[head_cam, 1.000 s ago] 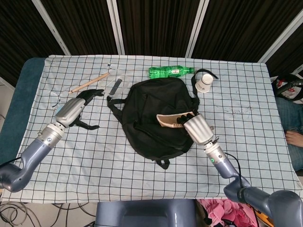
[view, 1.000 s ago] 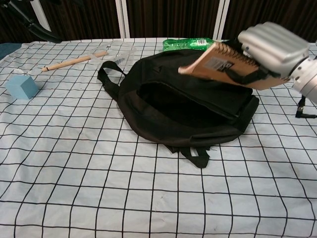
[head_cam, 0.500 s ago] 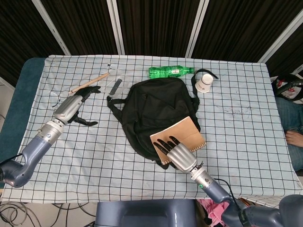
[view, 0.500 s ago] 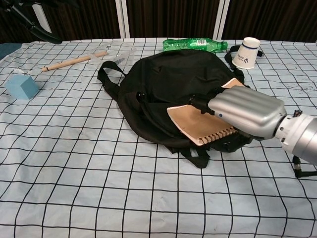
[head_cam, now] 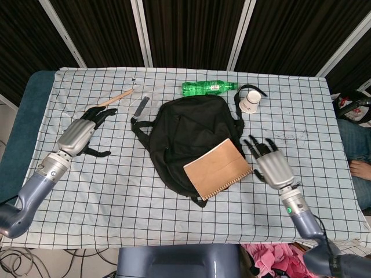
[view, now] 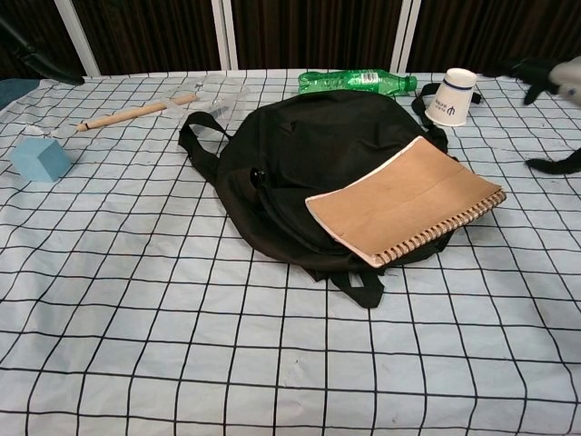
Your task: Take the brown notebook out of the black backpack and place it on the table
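Observation:
The brown spiral notebook [head_cam: 217, 168] [view: 406, 211] lies flat, resting on the lower right part of the black backpack [head_cam: 188, 136] [view: 313, 162], its spiral edge toward the table's front. My right hand [head_cam: 269, 164] is to the right of the notebook, apart from it, fingers spread and holding nothing; only its fingertips [view: 543, 76] show at the chest view's right edge. My left hand [head_cam: 81, 133] hovers over the table at the far left, fingers loosely spread, holding nothing.
A green bottle [head_cam: 208, 87] lies behind the backpack, with a white paper cup [head_cam: 250, 102] to its right. A wooden stick [head_cam: 110, 99] and a small clear item [head_cam: 141, 106] lie at the back left. A blue block [view: 40, 158] sits at the left.
My right hand let go of the notebook and moved right, away from it. The notebook stays on the backpack's lower right. My left hand drifted slightly left and down.

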Available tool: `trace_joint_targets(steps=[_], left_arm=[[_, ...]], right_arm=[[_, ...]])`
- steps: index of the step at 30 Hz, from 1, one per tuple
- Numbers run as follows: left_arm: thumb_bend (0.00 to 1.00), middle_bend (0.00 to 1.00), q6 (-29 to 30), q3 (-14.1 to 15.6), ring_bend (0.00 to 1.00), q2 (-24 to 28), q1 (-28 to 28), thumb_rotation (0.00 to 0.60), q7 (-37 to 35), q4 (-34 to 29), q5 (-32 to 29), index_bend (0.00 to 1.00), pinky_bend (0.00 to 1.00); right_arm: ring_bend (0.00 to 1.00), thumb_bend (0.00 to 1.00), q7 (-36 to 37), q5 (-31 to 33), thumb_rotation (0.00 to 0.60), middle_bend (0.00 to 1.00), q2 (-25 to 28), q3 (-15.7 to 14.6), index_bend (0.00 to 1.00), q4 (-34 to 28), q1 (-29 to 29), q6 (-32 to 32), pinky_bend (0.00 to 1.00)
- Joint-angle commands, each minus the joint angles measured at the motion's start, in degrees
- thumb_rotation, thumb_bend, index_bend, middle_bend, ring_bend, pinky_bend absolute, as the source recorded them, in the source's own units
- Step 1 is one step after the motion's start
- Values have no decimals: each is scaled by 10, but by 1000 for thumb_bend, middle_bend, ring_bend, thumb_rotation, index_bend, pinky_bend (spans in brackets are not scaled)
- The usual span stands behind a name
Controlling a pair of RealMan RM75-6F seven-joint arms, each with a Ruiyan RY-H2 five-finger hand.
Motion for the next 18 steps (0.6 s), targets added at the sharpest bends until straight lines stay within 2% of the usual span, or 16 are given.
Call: trace_joint_targets(steps=[1,5,10,13,18], left_arm=[[34,145,46,11,0,12,30,600,54,-24,-1,77,0],[34,145,106,27,0,18,74,600,94,-39,1,77,0],[37,142,189,60,0,19,144,600,172,-41,-4,78,0],[39,142,254,81,0,8,199,600,198,-39,-2,83,0],[40,142,299,116,0,10,258,600,190,-44,8,84,0]], right_arm=[[232,243,-2,48,600,25,30,24,0,38,-25,12,133],[216,244,13,90,600,26,56,44,0,62,-52,28,133],[217,244,30,106,600,39,78,53,0,70,-103,95,133],[217,243,47,93,600,39,80,39,0,52,-147,150,132],[215,243,54,37,600,39,73,-4,0,30,-200,219,132]])
